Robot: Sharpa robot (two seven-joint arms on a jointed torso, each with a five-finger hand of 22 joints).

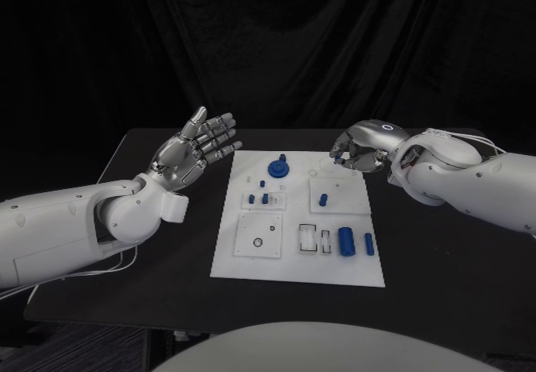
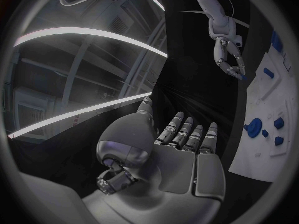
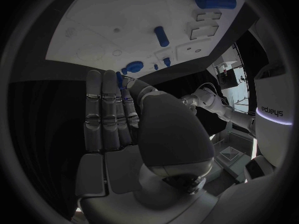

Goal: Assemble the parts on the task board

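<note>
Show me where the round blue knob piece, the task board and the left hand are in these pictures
round blue knob piece (image 1: pixel 278 168), head view, on its round blue base.
task board (image 1: pixel 296 273), head view, on the bare white strip at its near edge.
left hand (image 1: pixel 197 149), head view, on the open palm.

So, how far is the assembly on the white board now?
A round blue knob and small blue pegs stand in the white task board. The right hand seems to pinch a small blue piece at its far edge; the left hand is open. Two blue cylinders lie loose, not yet placed.
</note>
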